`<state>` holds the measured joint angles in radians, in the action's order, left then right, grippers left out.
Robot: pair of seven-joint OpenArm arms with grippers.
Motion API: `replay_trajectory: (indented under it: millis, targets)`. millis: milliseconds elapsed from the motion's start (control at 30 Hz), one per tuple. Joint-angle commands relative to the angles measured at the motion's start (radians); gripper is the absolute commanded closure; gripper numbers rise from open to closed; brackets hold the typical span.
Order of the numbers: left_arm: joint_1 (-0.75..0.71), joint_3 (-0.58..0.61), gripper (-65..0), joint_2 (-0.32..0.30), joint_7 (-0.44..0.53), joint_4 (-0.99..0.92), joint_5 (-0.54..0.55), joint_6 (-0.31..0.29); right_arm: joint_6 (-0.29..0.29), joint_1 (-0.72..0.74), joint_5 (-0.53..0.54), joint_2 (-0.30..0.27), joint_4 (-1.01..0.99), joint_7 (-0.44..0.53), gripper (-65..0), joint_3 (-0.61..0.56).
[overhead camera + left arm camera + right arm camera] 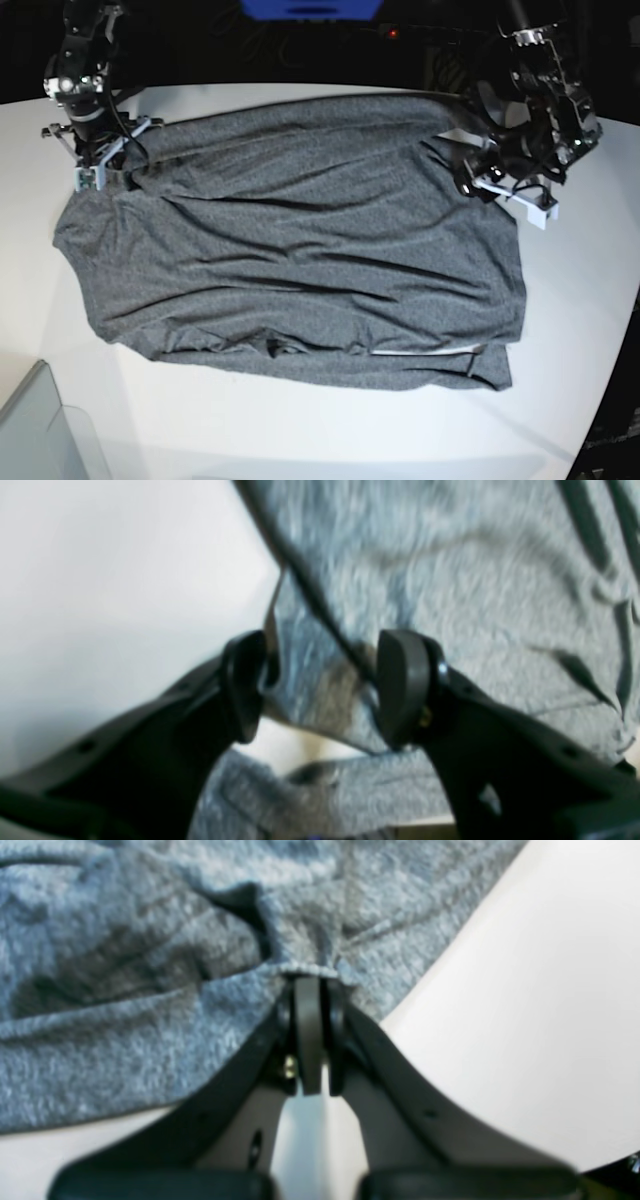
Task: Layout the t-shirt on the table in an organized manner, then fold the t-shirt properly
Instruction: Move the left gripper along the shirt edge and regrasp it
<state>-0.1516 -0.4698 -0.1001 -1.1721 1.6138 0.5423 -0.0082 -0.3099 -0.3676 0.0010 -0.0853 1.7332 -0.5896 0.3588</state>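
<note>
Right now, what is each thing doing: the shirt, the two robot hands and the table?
t-shirt: spread out on the table, wrinkly, not folded yet.
right gripper: fingers shut, pinching the shirt's edge.
left gripper: fingers apart, shirt cloth between them.
table: white, shirt lying on it.

T-shirt (300,250): soft heathered dark-grey knit cloth, matt, fuzzy, wrinkly. Counter (330,430): smooth plain white, slight sheen. Left hand (320,685) and right hand (311,990): matt black plastic fingers, small brass-coloured screw showing. Bin corner (40,430): translucent grey plastic, glossy.
</note>
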Motion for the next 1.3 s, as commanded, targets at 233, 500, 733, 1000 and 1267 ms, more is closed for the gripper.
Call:
replay_trajectory:
  millis: [233,500,733,1000,1267]
  targets:
    - [-0.041,0.018,-16.3,-0.04,0.047,-0.01,-0.018,0.004,0.004,0.002,0.001,-0.012,0.015,0.02,0.0,0.006]
    - [-0.035,0.016,-0.3,-0.057,0.051,-0.028,-0.02,0.004,0.004,0.003,0.001,-0.011,0.015,0.026,0.0,0.006]
    - [-0.032,-0.086,-0.2,-0.105,0.051,-0.017,-0.009,0.004,0.004,0.025,0.001,-0.009,0.015,0.02,0.0,0.01]
    - [-0.03,-0.162,-0.2,-0.154,0.051,-0.017,-0.009,0.003,0.004,0.025,0.001,-0.008,0.015,0.018,0.0,0.006]
    - [0.028,-0.225,-0.2,-0.157,0.053,-0.031,-0.018,0.003,0.004,0.026,0.001,-0.008,0.015,0.018,0.0,0.006]
